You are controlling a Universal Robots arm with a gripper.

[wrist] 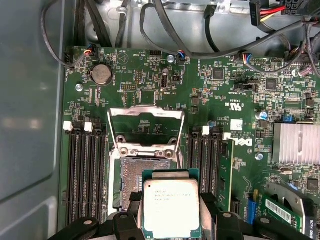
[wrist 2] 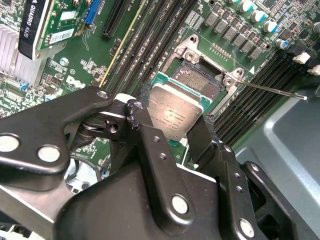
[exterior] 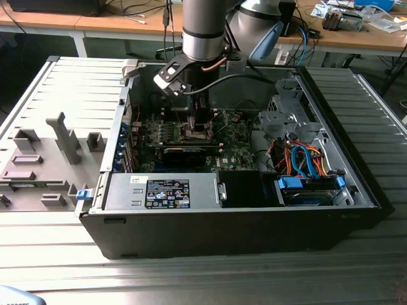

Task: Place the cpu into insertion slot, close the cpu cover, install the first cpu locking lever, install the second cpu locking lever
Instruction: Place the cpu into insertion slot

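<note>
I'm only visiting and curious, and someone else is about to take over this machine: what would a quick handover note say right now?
The gripper is shut on the cpu, with fingers on two opposite edges.
The cpu is held over the insertion slot, overlapping its edge in both wrist views, and is not seated.
The cpu cover is swung up, open.
One thin locking lever stands released beside the slot.
Done: cpu picked up and brought to the slot.
Left: seating the cpu, closing the cover, both levers.
</note>
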